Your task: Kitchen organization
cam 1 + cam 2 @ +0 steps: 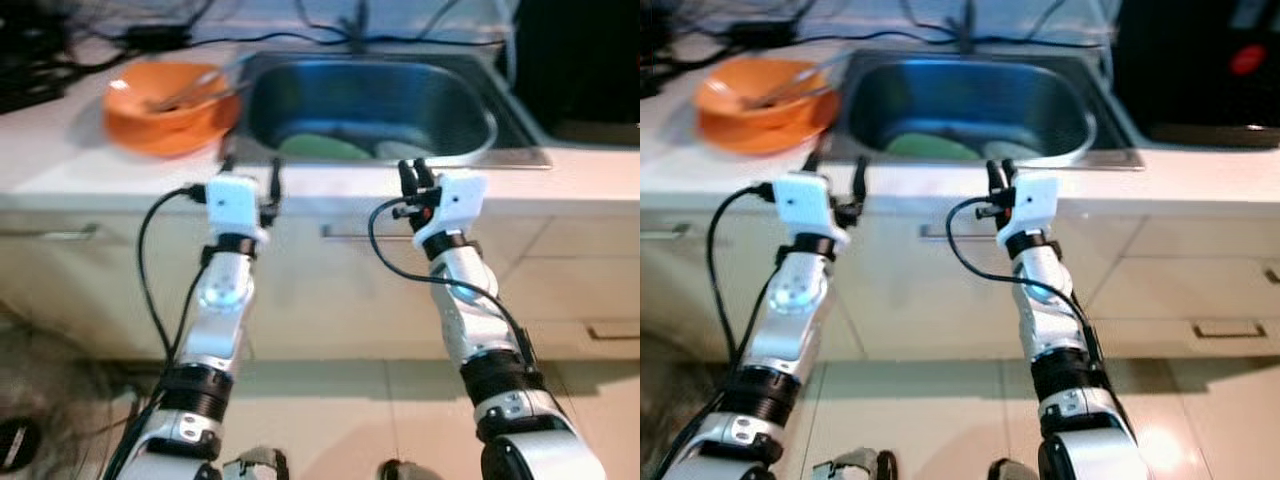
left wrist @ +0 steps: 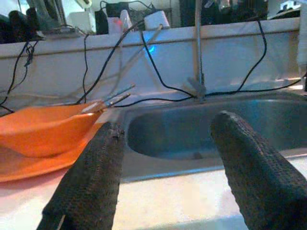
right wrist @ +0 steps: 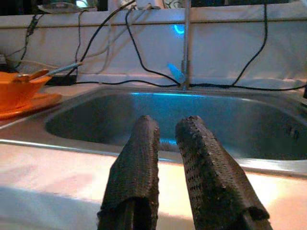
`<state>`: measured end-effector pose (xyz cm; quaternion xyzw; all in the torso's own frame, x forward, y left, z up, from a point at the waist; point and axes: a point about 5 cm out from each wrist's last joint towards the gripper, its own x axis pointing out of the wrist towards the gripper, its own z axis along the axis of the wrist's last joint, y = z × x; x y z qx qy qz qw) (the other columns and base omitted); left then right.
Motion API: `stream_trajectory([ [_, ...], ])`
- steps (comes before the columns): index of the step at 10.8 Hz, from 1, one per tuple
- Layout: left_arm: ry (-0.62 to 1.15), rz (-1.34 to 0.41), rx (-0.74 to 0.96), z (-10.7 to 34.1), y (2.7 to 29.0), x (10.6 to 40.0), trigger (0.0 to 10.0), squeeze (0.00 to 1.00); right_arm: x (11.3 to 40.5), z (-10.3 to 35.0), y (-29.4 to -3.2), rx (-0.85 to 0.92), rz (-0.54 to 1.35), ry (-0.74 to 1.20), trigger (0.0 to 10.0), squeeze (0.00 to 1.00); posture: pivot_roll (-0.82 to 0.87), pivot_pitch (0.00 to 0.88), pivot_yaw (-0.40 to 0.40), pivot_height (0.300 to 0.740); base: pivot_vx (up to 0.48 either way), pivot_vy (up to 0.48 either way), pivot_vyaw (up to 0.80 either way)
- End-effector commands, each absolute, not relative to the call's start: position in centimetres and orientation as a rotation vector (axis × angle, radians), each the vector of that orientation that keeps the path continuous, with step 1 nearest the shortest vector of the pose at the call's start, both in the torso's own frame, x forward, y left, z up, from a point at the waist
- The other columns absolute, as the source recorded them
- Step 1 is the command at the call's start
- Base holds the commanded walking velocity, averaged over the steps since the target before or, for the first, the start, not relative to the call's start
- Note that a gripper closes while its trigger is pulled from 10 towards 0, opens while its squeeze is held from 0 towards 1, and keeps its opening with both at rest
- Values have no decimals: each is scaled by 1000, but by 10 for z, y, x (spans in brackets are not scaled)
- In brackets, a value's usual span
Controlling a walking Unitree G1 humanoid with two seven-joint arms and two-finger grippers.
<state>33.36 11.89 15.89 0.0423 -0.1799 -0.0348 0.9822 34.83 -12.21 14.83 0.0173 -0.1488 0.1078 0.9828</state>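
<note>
An orange bowl (image 1: 160, 112) with utensils in it sits on the white counter, left of the steel sink (image 1: 470, 95). In the sink lie a green plate (image 1: 322, 148) and a pale dish (image 1: 402, 150). My left gripper (image 1: 252, 175) hovers open at the counter's front edge, just right of the bowl; in its wrist view the left gripper (image 2: 168, 158) frames the sink rim, with the bowl (image 2: 43, 129) beside it. My right gripper (image 1: 413, 177) is slightly open and empty at the counter edge in front of the sink, and its wrist view looks past the right gripper (image 3: 165, 143) into the basin (image 3: 144, 120).
A faucet (image 3: 186, 43) rises behind the sink, and black cables (image 1: 290, 40) run along the back of the counter. A dark appliance (image 1: 1200, 70) stands at the right. Cabinet fronts with a handle (image 1: 345, 232) lie below the counter, above tiled floor (image 1: 340, 400).
</note>
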Motion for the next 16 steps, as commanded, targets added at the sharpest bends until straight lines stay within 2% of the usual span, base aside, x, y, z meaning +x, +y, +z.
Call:
stream_trajectory([
  [1, -352, -71, 90, 160, 119, 334, 10000, 0, 350, 154, -122, 20, 222, -320, 10000, 0, 94, 88, 8, 740, 0, 0, 0],
  [3, -350, -50, 99, 160, 122, 335, 10000, 0, 349, 153, -119, 14, 246, -317, 10000, 0, 95, 88, 8, 740, 0, 0, 625],
  [5, -348, -46, 115, 161, 123, 335, 10000, 0, 350, 153, -121, 38, 229, -314, 10000, 0, 97, 89, 8, 740, 270, 0, 0],
  [16, -363, -51, 134, 164, 122, 335, 10000, 0, 350, 154, -119, -16, 236, -329, 10000, 0, 102, 87, 8, 740, 342, 0, 88],
])
